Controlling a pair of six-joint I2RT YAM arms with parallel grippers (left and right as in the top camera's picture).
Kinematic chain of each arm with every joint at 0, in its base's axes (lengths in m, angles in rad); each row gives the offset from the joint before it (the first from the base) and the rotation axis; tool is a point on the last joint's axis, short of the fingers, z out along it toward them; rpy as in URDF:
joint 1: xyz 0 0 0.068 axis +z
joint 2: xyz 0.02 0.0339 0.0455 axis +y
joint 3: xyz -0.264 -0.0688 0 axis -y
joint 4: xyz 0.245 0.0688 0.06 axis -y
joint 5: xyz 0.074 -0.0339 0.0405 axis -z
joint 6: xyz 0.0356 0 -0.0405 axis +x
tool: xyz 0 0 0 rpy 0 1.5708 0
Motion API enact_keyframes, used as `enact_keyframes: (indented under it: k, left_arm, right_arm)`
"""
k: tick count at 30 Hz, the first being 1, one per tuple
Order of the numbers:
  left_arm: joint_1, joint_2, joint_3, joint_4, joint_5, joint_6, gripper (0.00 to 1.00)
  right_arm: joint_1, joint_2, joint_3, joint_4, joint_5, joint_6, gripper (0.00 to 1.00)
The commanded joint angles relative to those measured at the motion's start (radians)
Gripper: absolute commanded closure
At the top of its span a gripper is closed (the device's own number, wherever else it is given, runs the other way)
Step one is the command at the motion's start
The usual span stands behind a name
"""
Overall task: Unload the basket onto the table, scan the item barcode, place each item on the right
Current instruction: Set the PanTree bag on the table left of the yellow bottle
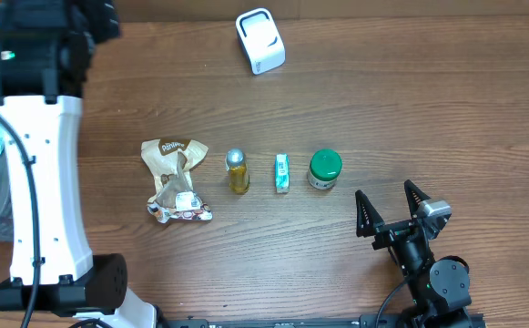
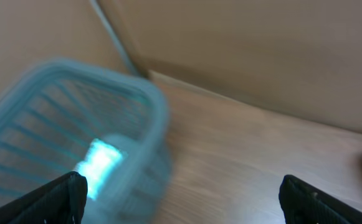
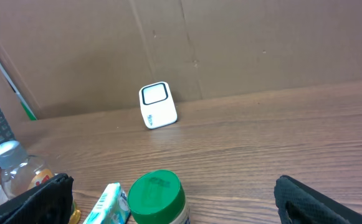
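The left arm (image 1: pixel 41 182) hangs far out to the left of the scanner (image 1: pixel 260 40), over the basket (image 2: pixel 149 106). Its jaws are spread wide with nothing between them. The right arm (image 1: pixel 428 273) sits on the robot's side of the scanner and off to its right, jaws likewise wide and empty, aimed at the row of goods. The goods to be scanned lie in that row on the table (image 1: pixel 446 109), between the scanner and the robot.

Here is what I'd worry about, biggest first. The bag (image 1: pixel 175 180), at the left end of the row, is crumpled. Its barcode may be creased or folded under, so the scanner might not read it, and the loose wrapper could slide out of a pinch. The scanner looks light, and an item pushed too close could shove or tip it. The jar (image 1: pixel 324 169), nearest the right arm, is round, so its code wraps the side and may face away. The bottle (image 1: pixel 237 170) stands narrow and upright, and a brushing jaw could topple it. The box (image 1: pixel 282 172) sits just beside the jar, so wide jaws reaching for either may knock the other.

Count: two arms, one basket, one bag, one scanner, one jar, one bottle, one box. That makes four goods in the row. Something pale (image 2: pixel 103 163) lies in the basket, too blurred to name.
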Motion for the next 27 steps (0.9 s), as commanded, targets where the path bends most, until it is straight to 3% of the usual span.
enact_keyframes:
  k: [1,5,13,16,27]
  left_arm:
    - [0.106,-0.002,0.014,0.037,-0.057,0.186,0.01]
    - [0.249,0.02,0.014,0.028,0.009,0.204,0.0]
    - [0.525,0.201,0.013,-0.083,0.25,0.238,0.11]
    - [0.558,0.269,0.013,-0.106,0.294,0.236,0.18]
    - [0.575,0.501,0.013,-0.103,0.278,0.232,0.28]
  right_arm:
    - [-0.004,-0.009,-0.01,0.003,-0.001,0.0,0.0]
    - [-0.004,-0.009,-0.01,0.003,-0.001,0.0,0.0]
    - [-0.004,-0.009,-0.01,0.003,-0.001,0.0,0.0]
    - [-0.004,-0.009,-0.01,0.003,-0.001,0.0,0.0]
    - [-0.004,-0.009,-0.01,0.003,-0.001,0.0,0.0]
